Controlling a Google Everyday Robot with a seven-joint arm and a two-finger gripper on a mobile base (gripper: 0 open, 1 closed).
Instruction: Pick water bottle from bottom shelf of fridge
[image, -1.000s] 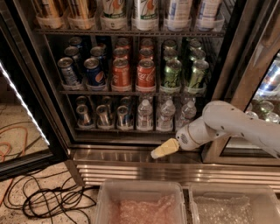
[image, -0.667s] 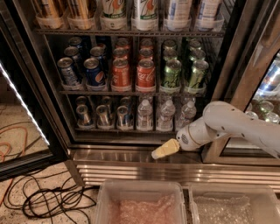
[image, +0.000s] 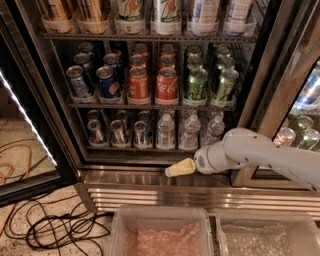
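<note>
While the water bottle (image: 190, 131) is standing upright on the bottom shelf (image: 150, 148) of the fridge (image: 252, 75), right of the silver cans (image: 119, 132), the gripper (image: 180, 168) is hovering just outside at its six o'clock, open or closed I cannot tell.

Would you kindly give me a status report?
Gripper low, at the steel sill. Small clear ribbed water bottle upright on dark wire bottom shelf, untouched. Silver-topped cans beside it.
</note>
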